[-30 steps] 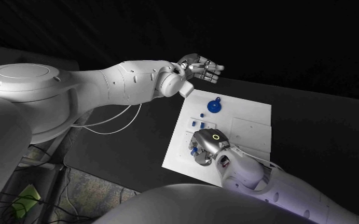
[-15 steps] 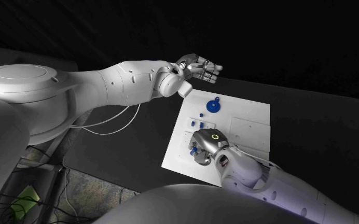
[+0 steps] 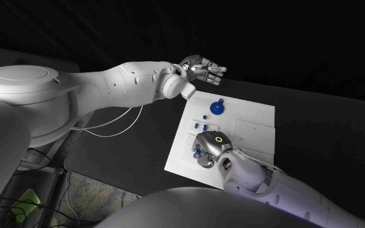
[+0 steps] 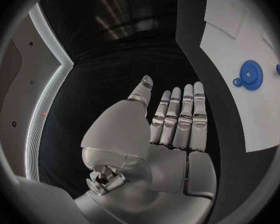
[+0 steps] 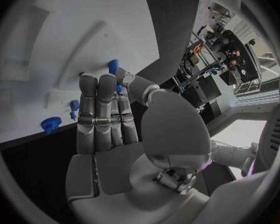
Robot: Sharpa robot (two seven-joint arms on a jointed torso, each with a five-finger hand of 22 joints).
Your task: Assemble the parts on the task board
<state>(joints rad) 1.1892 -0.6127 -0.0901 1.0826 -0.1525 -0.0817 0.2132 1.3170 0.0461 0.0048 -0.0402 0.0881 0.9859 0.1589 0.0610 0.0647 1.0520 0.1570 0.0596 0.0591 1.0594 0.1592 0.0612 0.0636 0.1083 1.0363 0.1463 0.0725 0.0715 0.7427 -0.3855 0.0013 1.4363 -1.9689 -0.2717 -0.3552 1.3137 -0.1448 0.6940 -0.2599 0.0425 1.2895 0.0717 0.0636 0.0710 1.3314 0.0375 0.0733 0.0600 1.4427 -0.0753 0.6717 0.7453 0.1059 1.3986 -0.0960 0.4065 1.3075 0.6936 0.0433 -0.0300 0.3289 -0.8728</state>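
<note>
The right hand (image 3: pixel 211 149) hangs over the near left part of the white board (image 3: pixel 255 127), fingers pointing down at it. In the right wrist view the right hand (image 5: pixel 112 119) has its fingers side by side, and the thumb tip meets a fingertip on a small blue piece (image 5: pixel 113 66), so it pinches that piece just above the board (image 5: pixel 65 30). Small blue pegs (image 3: pixel 199 126) stand on the board just beyond this hand, near the board's left edge; the wrist view shows more of them (image 5: pixel 73 106) and a small blue gear (image 5: pixel 51 124) close to the board's edge. Farther on, a large blue gear (image 3: pixel 218 108) lies near the board's far left corner. Beyond that corner, over the black table (image 3: pixel 319 127), the left hand (image 3: pixel 204 70) hovers clear of the board; the left wrist view shows this hand (image 4: pixel 171 124) flat, fingers straight and close together, holding nothing, with the large gear (image 4: pixel 251 75) well off to its side.
</note>
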